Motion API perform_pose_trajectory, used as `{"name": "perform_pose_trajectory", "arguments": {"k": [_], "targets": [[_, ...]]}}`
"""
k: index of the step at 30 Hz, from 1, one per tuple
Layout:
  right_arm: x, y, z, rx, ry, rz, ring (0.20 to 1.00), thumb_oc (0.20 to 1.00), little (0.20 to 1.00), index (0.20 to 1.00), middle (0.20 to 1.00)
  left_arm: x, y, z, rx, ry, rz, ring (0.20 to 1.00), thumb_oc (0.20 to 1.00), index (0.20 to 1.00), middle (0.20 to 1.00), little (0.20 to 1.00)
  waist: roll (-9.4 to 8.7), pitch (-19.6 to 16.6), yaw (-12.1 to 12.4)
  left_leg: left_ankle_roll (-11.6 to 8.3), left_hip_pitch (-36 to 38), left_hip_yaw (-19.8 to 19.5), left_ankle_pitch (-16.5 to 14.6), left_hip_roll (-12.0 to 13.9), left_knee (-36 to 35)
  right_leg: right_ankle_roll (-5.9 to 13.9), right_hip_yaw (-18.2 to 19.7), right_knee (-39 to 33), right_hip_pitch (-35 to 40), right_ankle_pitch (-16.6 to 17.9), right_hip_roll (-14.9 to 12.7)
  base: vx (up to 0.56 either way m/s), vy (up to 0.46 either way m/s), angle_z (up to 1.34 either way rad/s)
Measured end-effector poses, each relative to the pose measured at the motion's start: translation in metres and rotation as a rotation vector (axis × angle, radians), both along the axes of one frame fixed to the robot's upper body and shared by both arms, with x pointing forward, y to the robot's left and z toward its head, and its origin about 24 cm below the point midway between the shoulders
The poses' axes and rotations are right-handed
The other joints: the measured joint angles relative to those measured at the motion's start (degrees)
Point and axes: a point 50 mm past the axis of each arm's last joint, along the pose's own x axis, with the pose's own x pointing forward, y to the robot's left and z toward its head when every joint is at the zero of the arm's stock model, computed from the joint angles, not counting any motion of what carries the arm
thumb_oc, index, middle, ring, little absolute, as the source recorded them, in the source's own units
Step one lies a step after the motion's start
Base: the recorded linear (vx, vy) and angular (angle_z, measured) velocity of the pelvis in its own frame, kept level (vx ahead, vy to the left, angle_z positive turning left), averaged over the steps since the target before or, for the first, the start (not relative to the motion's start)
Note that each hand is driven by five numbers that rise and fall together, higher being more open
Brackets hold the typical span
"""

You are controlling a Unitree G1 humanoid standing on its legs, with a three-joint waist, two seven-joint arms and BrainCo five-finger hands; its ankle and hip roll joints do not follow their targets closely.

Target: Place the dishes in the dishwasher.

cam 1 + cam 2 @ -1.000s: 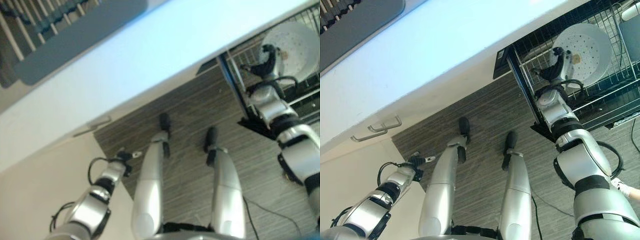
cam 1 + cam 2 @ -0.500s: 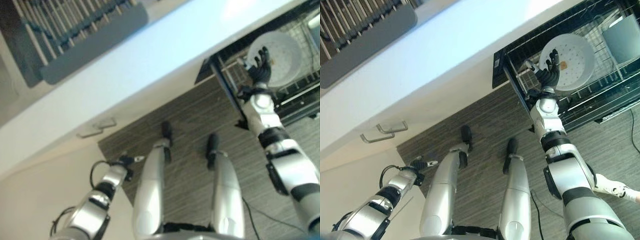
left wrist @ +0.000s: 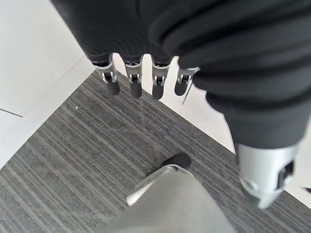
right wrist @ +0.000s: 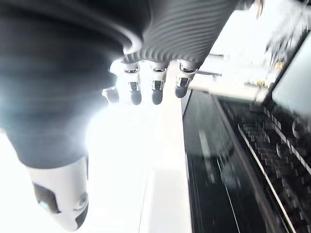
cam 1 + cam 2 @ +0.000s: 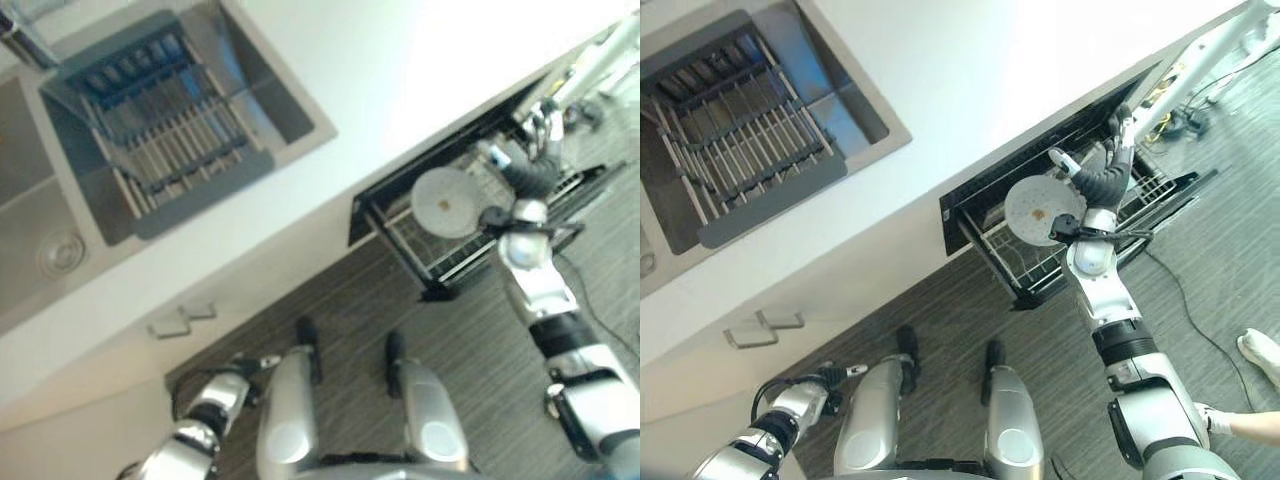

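Dishwasher rack point(image 5: 1040, 265) pulled out, right hand point(image 5: 1102, 180) raised, fingers spread

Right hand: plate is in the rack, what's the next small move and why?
Probably draw the right hand back from the dishwasher rack toward my body. Its fingers are open and hold nothing, and the white plate stands in the pulled-out rack apart from the hand. The left hand hangs open over the floor, so I'd leave it there.

The dishwasher rack point(image 5: 1040, 262) is partly hidden behind the plate point(image 5: 1042, 210) and the right hand point(image 5: 1102, 180). Of its contents, the white plate is clear to see.
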Motion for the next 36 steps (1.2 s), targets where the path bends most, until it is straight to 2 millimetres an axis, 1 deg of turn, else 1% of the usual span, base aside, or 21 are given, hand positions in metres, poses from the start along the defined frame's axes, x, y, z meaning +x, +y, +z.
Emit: {"name": "perform_pose_trajectory", "arguments": {"k": [2,3,4,6,7,8,9,10,12,14,16,18,20,21,23,25,26,28,32,33,36], "targets": [[-0.023,-0.012,-0.029,0.072,0.053,-0.048,1.000,1.000,1.000,1.000,1.000,-0.026,0.000,-0.012,-0.005,0.059,0.026,1.000,1.000,1.000,1.000,1.000,-0.30,-4.39,-0.36,-0.58,3.36,0.58,0.40,-0.34,-3.56,-0.21,-0.01,-4.03,3.14,0.64,0.22,0.13,-0.001,-0.07],[-0.026,-0.012,-0.032,0.074,0.062,-0.053,1.000,1.000,1.000,1.000,1.000,-0.028,0.000,-0.013,-0.005,0.062,0.030,1.000,1.000,1.000,1.000,1.000,-0.35,-4.95,-0.46,-0.59,3.79,0.75,0.42,-0.41,-4.02,-0.13,0.08,-4.41,3.44,0.74,0.31,0.15,0.013,-0.09],[-0.036,-0.022,-0.042,0.084,0.086,-0.090,1.000,1.000,1.000,1.000,1.000,-0.044,0.001,-0.020,-0.004,0.101,0.038,1.000,1.000,1.000,1.000,1.000,-0.55,-6.48,-1.67,-0.46,6.07,1.17,1.06,-0.76,-5.74,0.77,0.04,-6.29,6.01,1.66,0.37,0.17,0.029,-0.08],[-0.047,-0.034,-0.050,0.098,0.104,-0.147,1.000,1.000,1.000,1.000,1.000,-0.052,0.000,-0.022,-0.006,0.115,0.043,1.000,1.000,1.000,1.000,1.000,-0.48,-7.47,-2.83,-0.63,7.40,1.34,1.11,-0.87,-6.57,0.71,0.08,-6.94,7.23,1.66,0.51,0.17,0.034,-0.03],[-0.061,-0.048,-0.057,0.110,0.119,-0.203,1.000,1.000,1.000,1.000,1.000,-0.056,-0.001,-0.024,-0.021,0.113,0.060,1.000,1.000,1.000,1.000,1.000,-0.31,-7.85,-2.87,-0.78,9.04,1.38,0.96,-0.90,-6.92,0.58,-0.14,-7.59,8.71,1.51,0.55,0.09,0.019,-0.03],[-0.070,-0.057,-0.063,0.116,0.135,-0.246,1.000,1.000,1.000,1.000,1.000,-0.060,-0.001,-0.025,-0.030,0.113,0.079,1.000,1.000,1.000,1.000,1.000,-0.29,-8.37,-3.17,-0.97,9.83,1.48,0.74,-0.92,-7.09,0.52,0.02,-7.54,9.28,1.24,0.55,0.09,0.021,-0.04],[-0.076,-0.064,-0.065,0.128,0.138,-0.291,1.000,1.000,1.000,1.000,1.000,-0.064,0.000,-0.026,-0.030,0.125,0.085,1.000,1.000,1.000,1.000,1.000,-0.16,-8.99,-3.97,-1.03,9.74,1.53,0.71,-0.84,-7.17,0.50,0.03,-7.51,9.09,1.19,0.61,0.13,0.050,-0.08],[-0.088,-0.077,-0.072,0.143,0.160,-0.359,1.000,1.000,1.000,1.000,1.000,-0.062,0.000,-0.025,-0.035,0.119,0.088,1.000,1.000,1.000,1.000,1.000,0.01,-9.10,-5.29,-1.17,10.00,1.58,0.48,-0.67,-6.75,0.40,0.09,-6.84,9.10,0.72,0.67,0.13,0.054,-0.02],[-0.106,-0.095,-0.089,0.187,0.216,-0.439,1.000,1.000,1.000,1.000,1.000,-0.062,0.002,-0.024,-0.043,0.113,0.110,1.000,1.000,1.000,1.000,1.000,0.09,-9.20,-5.38,-1.21,11.00,1.80,-0.14,-0.53,-6.16,0.21,0.14,-4.27,9.09,-1.10,0.30,0.04,0.023,0.00],[-0.114,-0.108,-0.105,0.257,0.264,-0.494,1.000,1.000,1.000,1.000,1.000,-0.063,0.007,-0.024,-0.032,0.119,0.113,1.000,1.000,1.000,1.000,1.000,0.64,-9.26,-6.27,-1.25,10.10,2.49,-0.22,-0.46,-5.35,-0.10,0.36,-0.65,6.61,-2.76,-0.02,-0.03,0.003,-0.06],[-0.126,-0.121,-0.128,0.358,0.317,-0.564,1.000,1.000,1.000,1.000,1.000,-0.058,0.009,-0.023,-0.026,0.111,0.114,1.000,1.000,1.000,1.000,1.000,1.59,-8.92,-6.33,-1.45,6.14,2.47,-2.32,0.23,0.16,-0.46,0.55,7.36,1.51,-5.84,-0.61,-0.09,-0.025,-0.06],[-0.129,-0.124,-0.142,0.464,0.329,-0.569,1.000,1.000,1.000,1.000,1.000,-0.052,0.010,-0.021,-0.027,0.101,0.124,1.000,1.000,1.000,1.000,1.000,3.11,-7.92,-6.39,-2.00,2.15,1.53,-4.45,1.10,5.97,-1.48,0.54,13.52,-2.38,-8.55,-0.50,-0.06,-0.039,0.04],[-0.119,-0.119,-0.158,0.633,0.321,-0.543,1.000,1.000,1.000,1.000,1.000,-0.032,0.010,-0.014,-0.033,0.051,0.135,1.000,1.000,1.000,1.000,1.000,3.81,-3.94,-6.33,-2.51,-2.59,-0.29,-6.94,1.76,13.26,-3.00,0.81,22.90,-7.35,-12.58,-0.75,-0.07,-0.034,0.11],[-0.113,-0.115,-0.161,0.668,0.320,-0.523,1.000,1.000,1.000,1.000,1.000,-0.025,0.008,-0.012,-0.037,0.033,0.129,1.000,1.000,1.000,1.000,1.000,4.09,-2.69,-6.22,-2.77,-4.15,-0.61,-7.24,2.11,15.18,-3.42,0.85,25.48,-9.12,-13.49,-0.74,-0.09,-0.006,0.11],[-0.089,-0.103,-0.153,0.709,0.282,-0.404,1.000,1.000,1.000,1.000,1.000,-0.012,0.005,-0.007,-0.046,0.000,0.121,1.000,1.000,1.000,1.000,1.000,5.49,0.02,-5.79,-2.81,-7.44,-1.85,-7.33,2.39,18.03,-4.06,0.46,29.65,-12.62,-14.76,-0.86,-0.08,0.023,0.09],[-0.057,-0.087,-0.139,0.721,0.248,-0.279,1.000,1.000,1.000,1.000,1.000,-0.008,0.003,-0.005,-0.052,-0.006,0.126,1.000,1.000,1.000,1.000,1.000,5.89,1.05,-5.78,-2.69,-10.49,-3.41,-7.63,2.27,21.72,-5.27,0.61,33.60,-15.56,-15.81,-1.10,0.01,0.043,0.12],[-0.045,-0.080,-0.133,0.723,0.239,-0.228,1.000,1.000,1.000,1.000,1.000,-0.003,-0.002,-0.005,-0.066,-0.009,0.126,1.000,1.000,1.000,1.000,1.000,6.43,1.64,-5.43,-2.80,-11.32,-4.09,-8.17,2.17,22.87,-5.20,0.44,35.01,-16.17,-16.57,-1.23,0.08,0.070,0.18],[-0.032,-0.070,-0.126,0.704,0.240,-0.147,1.000,1.000,1.000,1.000,1.000,0.001,-0.011,-0.005,-0.084,-0.004,0.120,1.000,1.000,1.000,1.000,1.000,7.46,2.02,-3.97,-2.55,-11.26,-4.77,-8.33,1.24,23.27,-4.74,0.33,35.49,-15.90,-17.07,-1.86,0.07,0.090,0.15],[-0.008,-0.059,-0.104,0.644,0.256,-0.040,1.000,1.000,1.000,1.000,1.000,-0.003,-0.013,-0.009,-0.064,0.042,0.097,1.000,1.000,1.000,1.000,1.000,7.77,1.99,-3.49,-2.22,-11.15,-4.79,-8.54,-1.20,23.07,-4.35,0.72,36.38,-15.92,-17.27,-3.62,0.06,0.104,0.08],[-0.001,-0.060,-0.099,0.627,0.283,-0.046,1.000,1.000,1.000,1.000,1.000,-0.004,-0.012,-0.009,-0.061,0.051,0.100,1.000,1.000,1.000,1.000,1.000,7.75,2.01,-3.11,-1.68,-11.48,-4.77,-8.88,-1.42,23.94,-4.13,0.88,36.45,-15.89,-17.23,-3.84,0.05,0.131,0.07],[0.006,-0.070,-0.087,0.521,0.336,-0.023,1.000,1.000,1.000,1.000,1.000,0.001,-0.012,-0.007,-0.060,0.043,0.098,1.000,1.000,1.000,1.000,1.000,7.95,2.11,-3.01,-1.39,-12.61,-4.87,-9.08,-1.87,24.58,-3.77,0.80,36.48,-16.58,-17.06,-4.39,0.04,0.098,0.06]]}}
